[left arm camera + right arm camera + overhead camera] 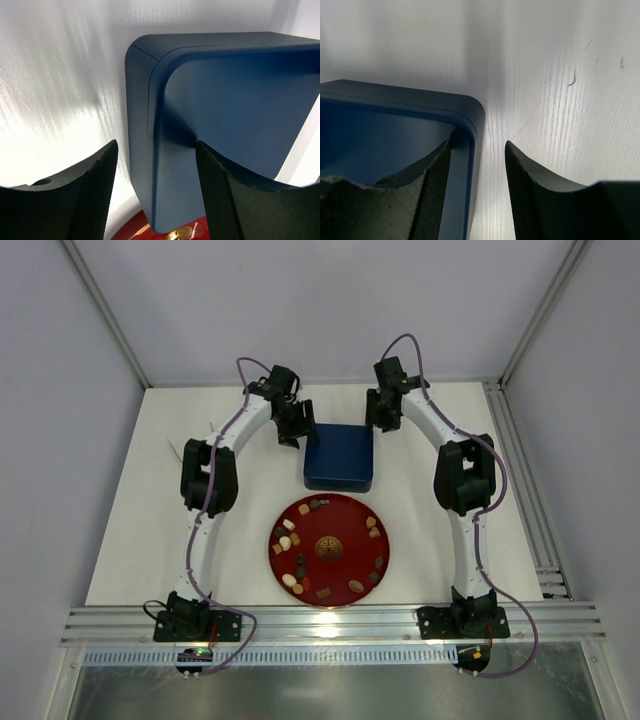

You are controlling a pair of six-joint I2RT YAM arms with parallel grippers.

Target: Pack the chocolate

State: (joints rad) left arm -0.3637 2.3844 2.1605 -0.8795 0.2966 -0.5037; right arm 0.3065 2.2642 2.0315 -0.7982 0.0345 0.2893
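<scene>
- Chocolate (289, 580) lies on the red plate (340, 523), well behind both hands, base side.
- Blue tin (340, 458), lid apparently on, sits just ahead of the plate.
- Left hand (293, 430) and right hand (383, 418), fingers parted, straddle its far corners, gripping nothing.
- Judged step: opening the tin. Next: both open and draw away from the tin.

Right claw (477, 148): jaws standing apart, straddling one wall of the tin near its rounded corner.
Inner finger (427, 200): hanging over the blue surface inside the rim.
Outer finger (535, 200): hanging over the counter, white showing between it and the wall.
Dark blue tin (395, 100): sitting on the counter.
Counter (545, 45): showing faint scratches (574, 78).
</scene>
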